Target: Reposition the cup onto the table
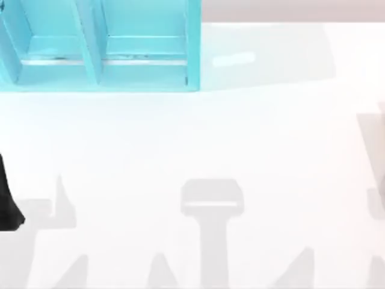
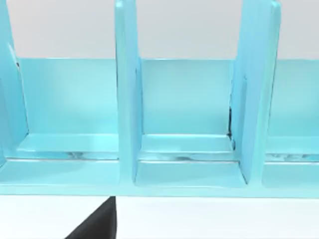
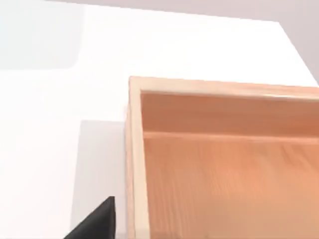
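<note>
Room, top view: pale grey wall (image 1: 289, 9) runs as a plain strip behind the far edge of the white table (image 1: 198, 138).
Table, top view: broad, smooth and plain white, it takes up most of the frame; soft grey shadows (image 1: 212, 205) lie along its near side and right edge.
Shelf, top view: turquoise shelf unit (image 1: 102, 54) stands at the table's far left, its upright dividers parting two open compartments, with a pale turquoise sheen on the table just to its right.
Left arm, top view: dark piece of the left arm (image 1: 8, 201) juts in at the table's left edge, well apart from the shelf.
Left wrist view: the shelf unit (image 2: 187, 99) is seen from the front, with glossy turquoise floors, back wall and two thick dividers; white table (image 2: 214, 219) shows below its front lip.
Left claw, left wrist view: a black tip of the left claw (image 2: 97, 224) sits low over the table before the shelf; open or closed cannot be told.
Right wrist view: light wooden box (image 3: 224, 164) with raised rims and a grained floor rests on the white table (image 3: 60, 99), the grey wall beyond.
Right claw, right wrist view: a black tip of the right claw (image 3: 97, 219) hangs just beside the box's outer wall; open or closed cannot be told.
Cup: where it stands cannot be told.
</note>
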